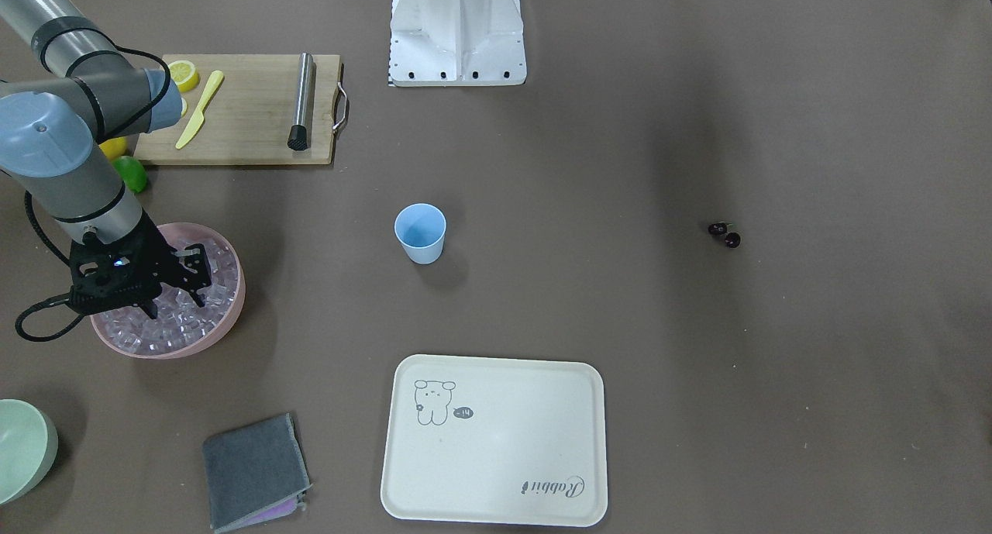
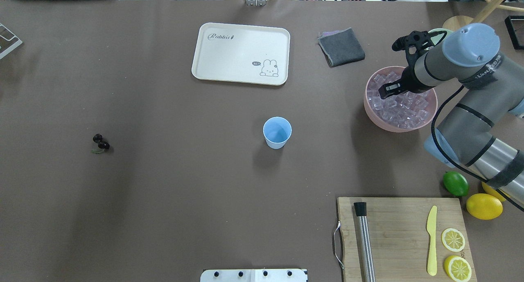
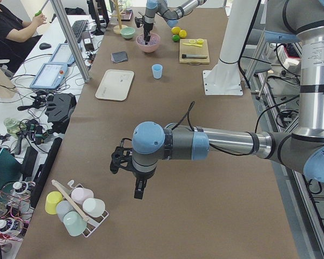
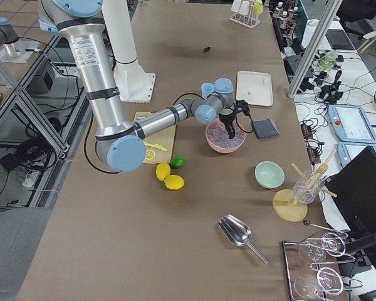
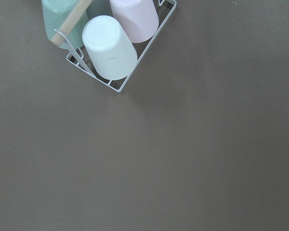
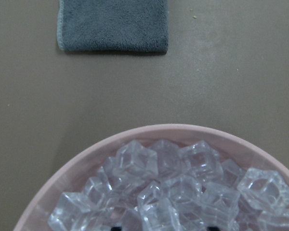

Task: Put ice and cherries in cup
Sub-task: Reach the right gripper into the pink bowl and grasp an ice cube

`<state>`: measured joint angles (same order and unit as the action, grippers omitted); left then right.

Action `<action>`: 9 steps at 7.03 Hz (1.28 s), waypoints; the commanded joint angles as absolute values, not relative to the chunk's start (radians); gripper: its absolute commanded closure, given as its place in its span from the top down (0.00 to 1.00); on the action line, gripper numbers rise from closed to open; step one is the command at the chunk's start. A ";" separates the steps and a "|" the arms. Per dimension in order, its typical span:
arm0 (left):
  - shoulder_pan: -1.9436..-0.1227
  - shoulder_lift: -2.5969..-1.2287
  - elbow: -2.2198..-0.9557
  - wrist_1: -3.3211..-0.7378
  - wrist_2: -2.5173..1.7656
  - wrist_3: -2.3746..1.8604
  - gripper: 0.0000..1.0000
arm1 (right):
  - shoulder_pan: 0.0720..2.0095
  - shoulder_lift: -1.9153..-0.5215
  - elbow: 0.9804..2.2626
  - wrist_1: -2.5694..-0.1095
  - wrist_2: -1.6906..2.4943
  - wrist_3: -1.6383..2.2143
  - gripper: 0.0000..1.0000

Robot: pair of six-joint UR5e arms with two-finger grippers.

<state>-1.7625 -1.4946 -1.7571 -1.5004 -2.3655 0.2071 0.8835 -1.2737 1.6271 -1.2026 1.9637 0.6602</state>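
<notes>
Overhead exterior: cream tray (image 2: 229, 65) reads "Rabbit", plus "hi" in a bubble beside a rabbit drawing. Cup (image 2: 277, 131) stands upright, mouth up, mid tabletop (image 2: 163, 200). Cherries (image 2: 100, 143) are well left of it, the 2 fruits lying along a diagonal. Ice (image 2: 403, 110) is piled in pink bowl (image 2: 368, 114), right of cup. Right tool (image 1: 177, 303) is down among the cubes, fingers spread, gripping nothing. Left tool (image 3: 139, 191) hangs over bare tabletop; cannot tell whether it is released or clenched.

Seen from behind and above and, mirrored, from across the table (image 2: 172, 200), both catching the light-blue cup (image 2: 277, 132); from either table end, far off, lengthwise; from each wrist, close, straight down, at the right one over the pink bowl (image 6: 149, 130).
</notes>
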 commanded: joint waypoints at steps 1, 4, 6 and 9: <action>-1.763 -1.494 -1.758 -1.500 -2.365 0.207 0.98 | 0.876 -1.273 1.618 -1.203 1.963 0.658 0.64; -1.763 -1.494 -1.759 -1.500 -2.365 0.207 0.98 | 0.873 -1.272 1.605 -1.203 1.962 0.658 0.36; -1.764 -1.494 -1.761 -1.500 -2.367 0.207 0.98 | 0.873 -1.269 1.608 -1.201 1.967 0.657 0.20; -1.764 -1.493 -1.759 -1.500 -2.367 0.209 0.98 | 0.949 -1.258 1.659 -1.218 2.110 0.652 0.19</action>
